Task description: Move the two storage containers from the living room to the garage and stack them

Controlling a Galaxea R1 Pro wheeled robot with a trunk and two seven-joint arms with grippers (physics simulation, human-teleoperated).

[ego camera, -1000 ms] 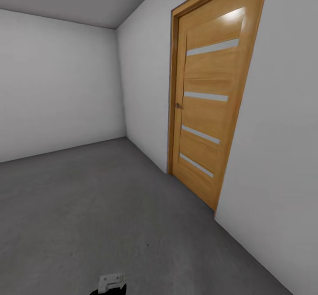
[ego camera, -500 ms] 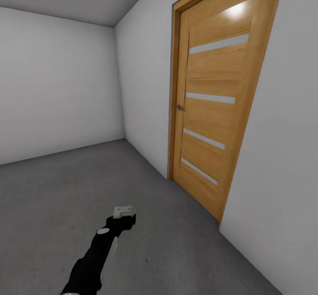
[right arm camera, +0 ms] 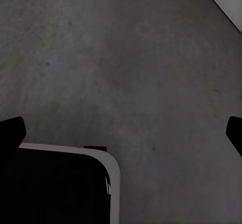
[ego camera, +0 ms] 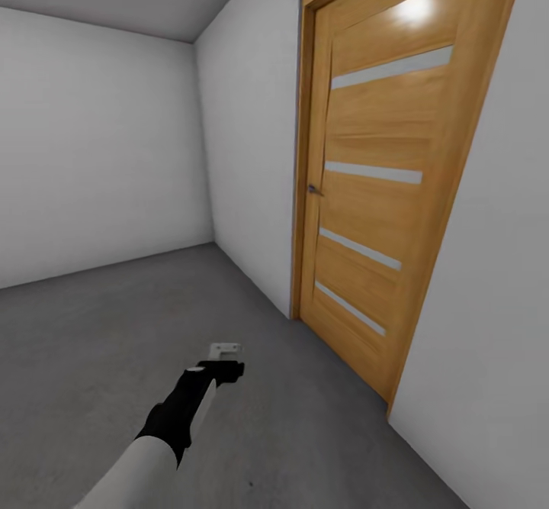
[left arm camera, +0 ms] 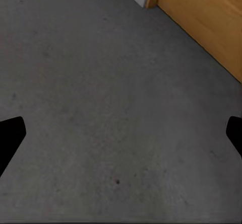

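I am in the garage, with its pale grey walls (ego camera: 99, 150) and dark grey concrete floor (ego camera: 91, 341). The two storage containers and the living room are out of view. My left arm reaches forward and low over the floor, and its gripper (ego camera: 226, 362) points toward the wooden door. In the left wrist view the left gripper (left arm camera: 123, 133) is open, its black fingertips (left arm camera: 10, 136) far apart over bare concrete. The right gripper (right arm camera: 123, 133) is also open and hangs over the floor with nothing between its fingers (right arm camera: 11, 131).
An orange-brown door (ego camera: 381, 188) with frosted stripes stands shut in the right wall, its handle (ego camera: 313, 189) on the left edge. The door's lower corner (left arm camera: 201, 17) lies just ahead of the left gripper. A dark body part with a white rim (right arm camera: 65, 183) sits under the right gripper.
My left arm has come up into the head view and stretched forward over the floor. The camera has shifted nearer the door, which now looks larger.
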